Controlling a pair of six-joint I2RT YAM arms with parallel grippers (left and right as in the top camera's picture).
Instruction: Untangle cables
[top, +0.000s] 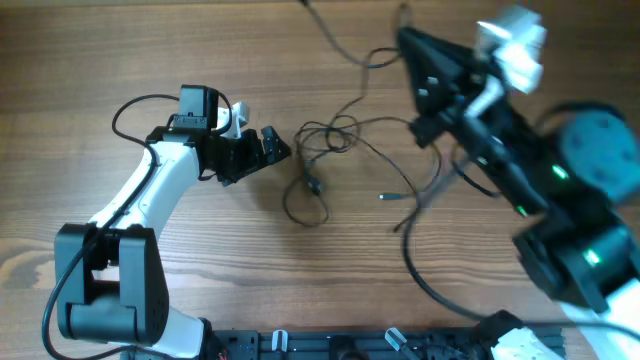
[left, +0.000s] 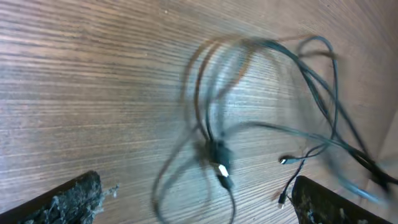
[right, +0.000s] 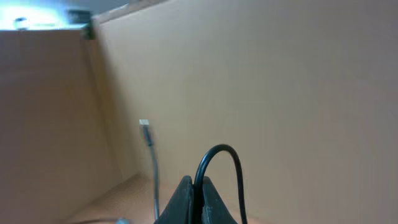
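The cables lie as a loose tangle of thin black cords on the wooden table, with a small plug near their middle. My left gripper stands open just left of the tangle. In the left wrist view the blurred loops and a white-tipped plug lie between and ahead of its fingers, untouched. My right gripper is raised at the back right, shut on one thin black cord that arches over its fingertips. Another cord with a pale plug end hangs beside it.
One cord runs from the tangle to the overhead view's back edge. A thick black arm cable curves over the table in front of the right arm. A dark rail lines the front edge.
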